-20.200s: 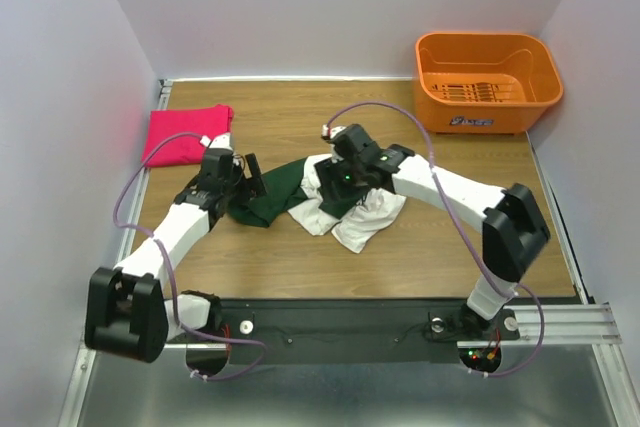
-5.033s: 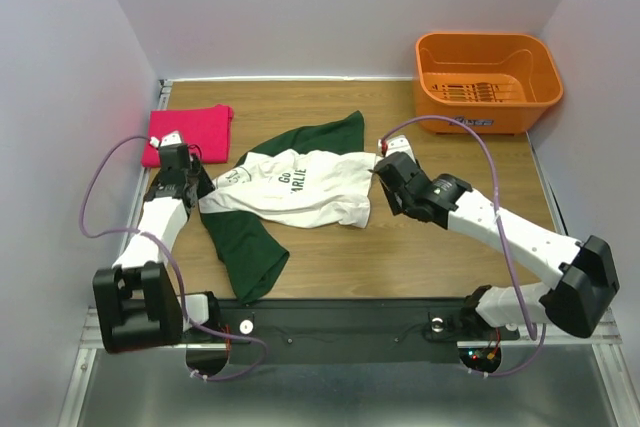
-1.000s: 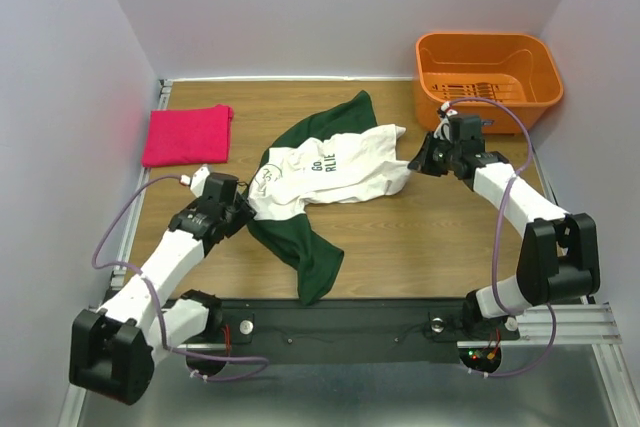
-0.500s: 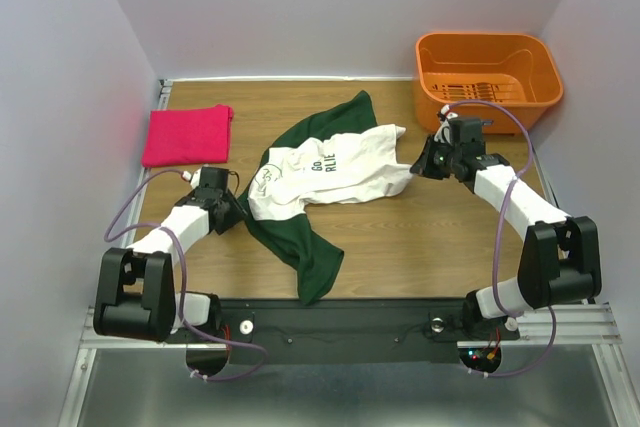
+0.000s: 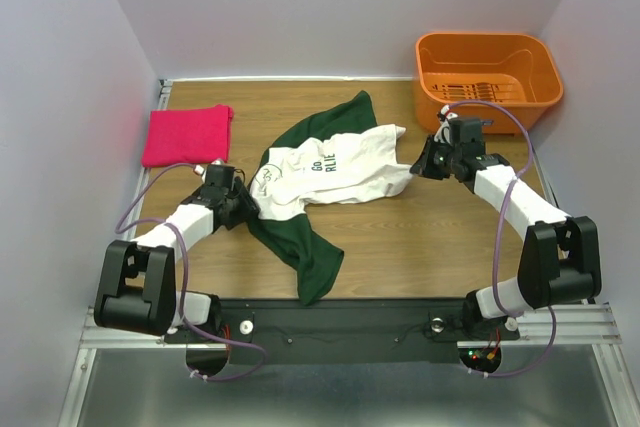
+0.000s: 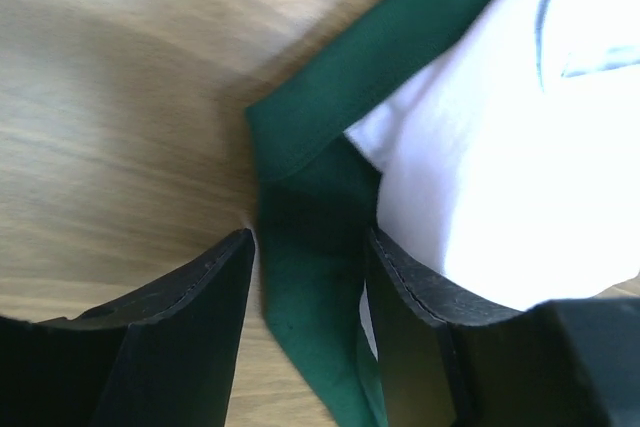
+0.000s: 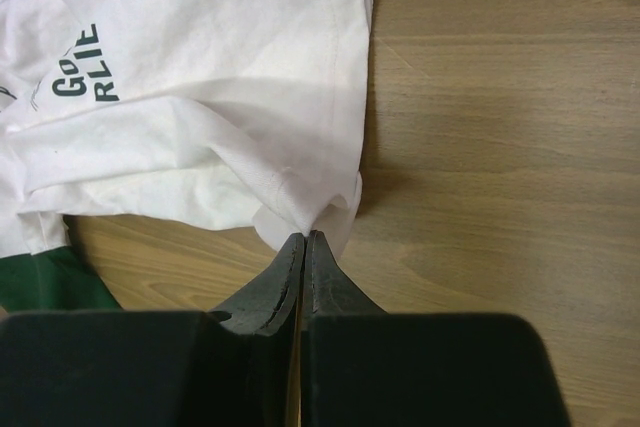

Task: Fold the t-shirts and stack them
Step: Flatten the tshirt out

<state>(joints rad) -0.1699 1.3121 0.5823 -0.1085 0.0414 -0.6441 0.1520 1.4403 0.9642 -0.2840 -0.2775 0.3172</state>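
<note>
The white t-shirt (image 5: 335,169) with dark green sleeves lies spread and rumpled across the middle of the table, one green sleeve (image 5: 305,257) trailing toward the near edge. The pink-red t-shirt (image 5: 187,134) lies folded at the far left. My left gripper (image 5: 243,205) is at the shirt's left edge. In the left wrist view it (image 6: 308,242) is open, with a strip of green cloth (image 6: 300,247) lying between the jaws. My right gripper (image 5: 418,165) is shut on the white shirt's right hem corner (image 7: 300,209), as the right wrist view (image 7: 304,237) shows.
An orange plastic basket (image 5: 520,107) stands at the far right corner. White walls close in the table on the left, back and right. Bare wood (image 5: 440,237) shows to the right of and in front of the white shirt.
My left gripper has come down at the shirt's left edge. The right gripper has moved to the right and the shirt has been spread out from a heap.
</note>
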